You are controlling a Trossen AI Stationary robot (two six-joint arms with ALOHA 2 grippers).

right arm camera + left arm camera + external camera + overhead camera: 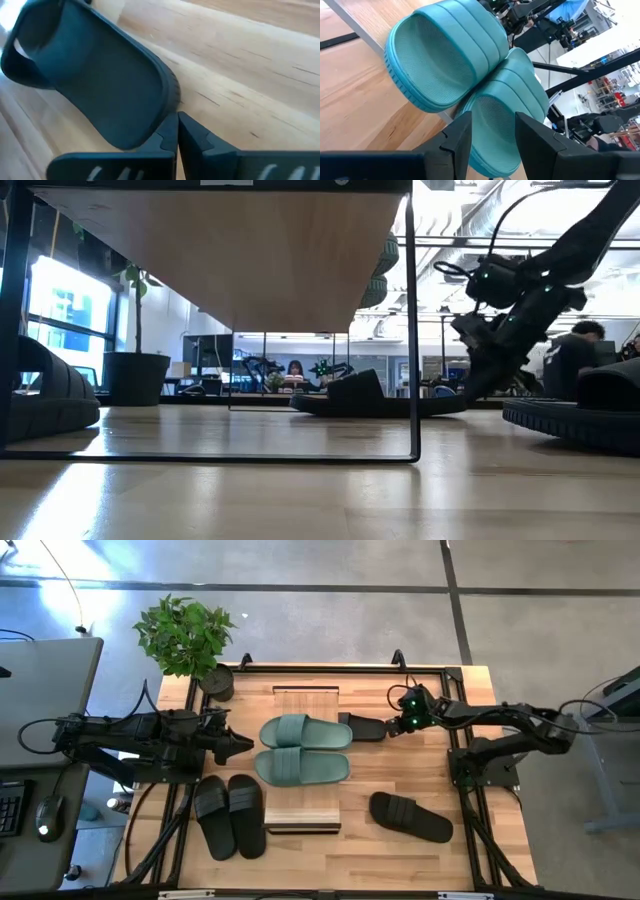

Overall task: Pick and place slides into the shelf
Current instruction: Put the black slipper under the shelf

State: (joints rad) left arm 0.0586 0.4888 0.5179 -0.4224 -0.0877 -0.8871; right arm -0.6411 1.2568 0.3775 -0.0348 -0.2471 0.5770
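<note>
- The bench (420, 860) is a light wood plank top in a thin black frame, standing on a grey concrete floor (330, 625); a potted plant (190, 640) sits at its far left corner; a grey desk (45, 700) with a computer mouse (43, 819) stands off the left side.
- In the low view the room behind is an open workshop with bright windows, exposed ceiling ducts and people sitting far off.
- The shelf (305, 698) runs front to back down the middle of the bench, its long axis crossing the arms' line.
- The sage green pair (303, 749) lies on top of the shelf, side by side and touching, long axes crosswise to the shelf, overhanging both its edges.
- A black pair (230, 815) lies on the bench left of the shelf's near end, side by side, long axes running front to back.
- A single black slide (410, 817) lies on the bench to the right of the shelf, angled, well apart from the rest.
- Another black slide (362, 727) lies just right of the shelf, long axis along the right arm's reach; the right tool (397, 725) is at its right end, fingers pressed fully together by the sole's rim; whether it grips the slide I cannot tell.
- The left tool (240, 743) rests just left of the green pair, fingers parted, holding nothing.
</note>
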